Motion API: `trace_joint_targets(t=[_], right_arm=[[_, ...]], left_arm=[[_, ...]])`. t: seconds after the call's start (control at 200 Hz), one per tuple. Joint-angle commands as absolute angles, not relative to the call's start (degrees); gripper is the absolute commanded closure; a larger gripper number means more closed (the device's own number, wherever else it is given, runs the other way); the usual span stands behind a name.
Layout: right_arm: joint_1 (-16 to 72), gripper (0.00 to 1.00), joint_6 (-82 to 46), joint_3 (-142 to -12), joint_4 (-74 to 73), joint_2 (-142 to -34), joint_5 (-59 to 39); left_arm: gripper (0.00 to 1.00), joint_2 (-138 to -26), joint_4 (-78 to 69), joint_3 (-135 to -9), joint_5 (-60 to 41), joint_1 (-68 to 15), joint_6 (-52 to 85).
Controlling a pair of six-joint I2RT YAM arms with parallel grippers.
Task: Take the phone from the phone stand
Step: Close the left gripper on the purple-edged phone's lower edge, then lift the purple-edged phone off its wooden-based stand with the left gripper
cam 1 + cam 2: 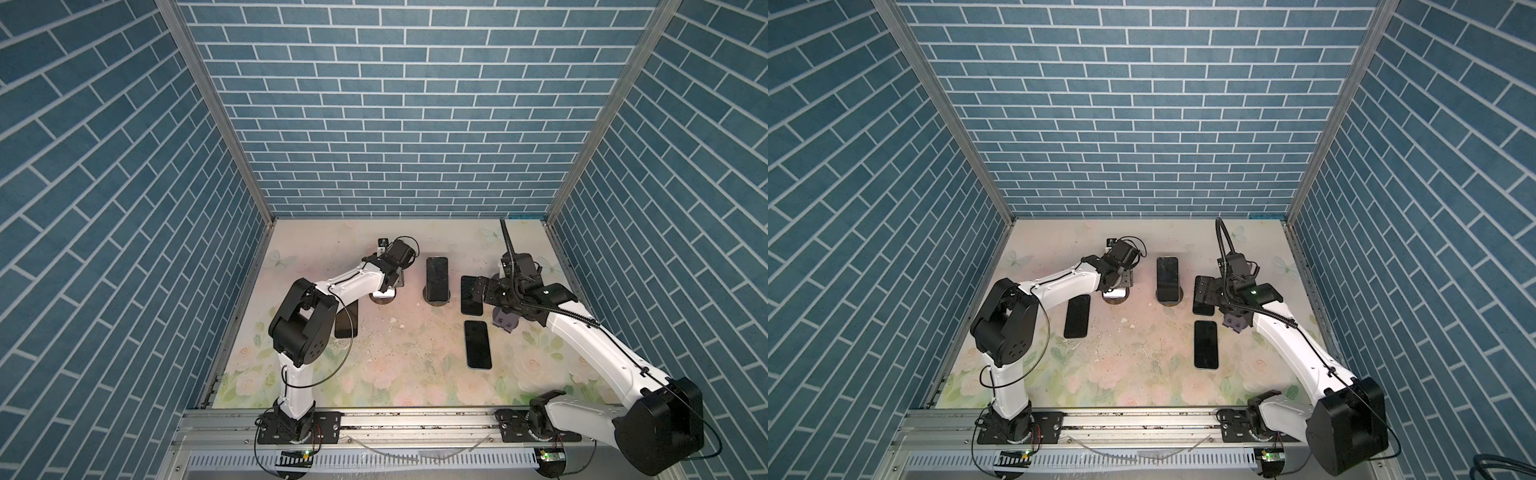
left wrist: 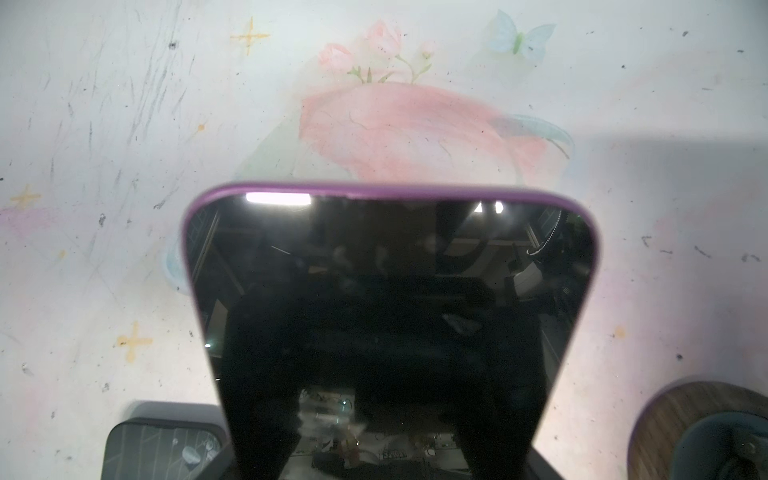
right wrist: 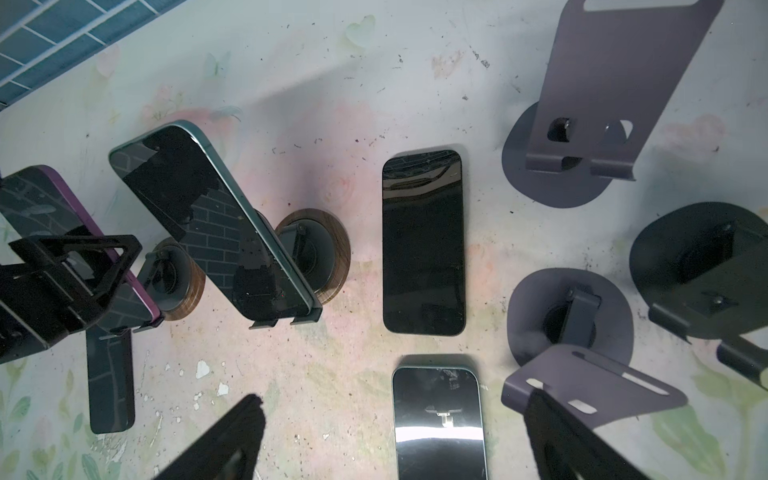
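Broadly, the floral table is a scuffed, matte printed sheet, with flat phones and empty stands scattered over it. Left of the middle, the phone stand has a round wood-grain base and a dark metal cradle with a small lip. Leaning in that cradle is the phone, a rigid slab of glossy black glass ringed by a purple case. My left gripper is clamped across its long edges. My right gripper hangs spread wide, holding nothing. I judge the phone moderately heavy, stiff and breakable. Bare glass would slip, so the rubbery-looking case rim is the place to pinch.
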State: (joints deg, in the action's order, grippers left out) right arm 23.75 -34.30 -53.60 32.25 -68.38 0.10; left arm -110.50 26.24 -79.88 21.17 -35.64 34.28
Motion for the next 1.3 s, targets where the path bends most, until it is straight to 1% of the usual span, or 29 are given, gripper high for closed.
trace_joint_targets(t=[0.0, 0.945, 1.295], right_arm=[[24.0, 0.02, -36.0, -52.3, 31.9, -68.9, -0.1], [24.1, 0.01, -36.1, -52.3, 32.1, -69.6, -0.1], [24.2, 0.01, -36.2, -52.2, 31.6, -70.0, -0.4]], left_arm=[[0.44, -109.2, 22.5, -81.4, 20.7, -35.7, 32.0], [0.44, -104.8, 18.9, -84.1, 20.0, -35.6, 24.7], [0.44, -99.5, 24.8, -82.1, 19.7, -35.7, 26.3]])
